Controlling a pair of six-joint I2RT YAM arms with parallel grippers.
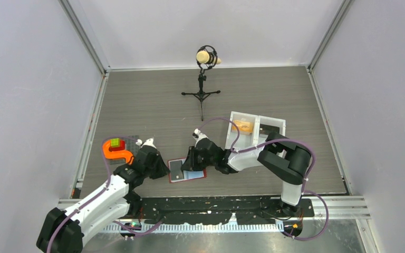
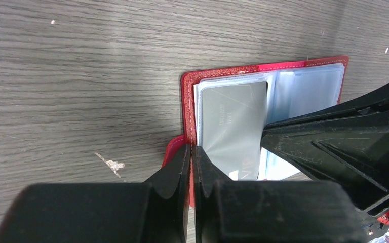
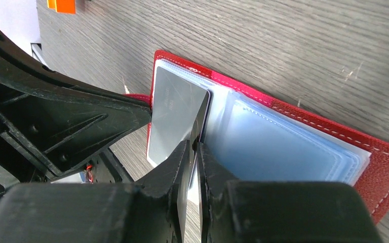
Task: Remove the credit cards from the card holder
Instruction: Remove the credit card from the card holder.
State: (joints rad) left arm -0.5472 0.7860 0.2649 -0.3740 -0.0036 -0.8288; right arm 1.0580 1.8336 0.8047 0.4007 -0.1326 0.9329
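Note:
The red card holder (image 1: 196,174) lies open near the table's front edge, pale blue-grey pockets up. It also shows in the left wrist view (image 2: 223,71) and the right wrist view (image 3: 385,162). A grey credit card (image 1: 176,169) sticks partly out of a left-side pocket (image 2: 233,121) (image 3: 174,111). My left gripper (image 2: 193,148) (image 1: 164,171) is shut on the holder's red left edge. My right gripper (image 3: 194,144) (image 1: 185,164) is shut on the grey card's edge. No pink-red card shows.
A white two-compartment tray (image 1: 271,124) holding an orange block (image 1: 242,126) stands behind the right arm. A microphone on a tripod (image 1: 203,79) stands at the back centre. An orange hook-shaped piece with a green block (image 1: 117,150) lies left of the left gripper.

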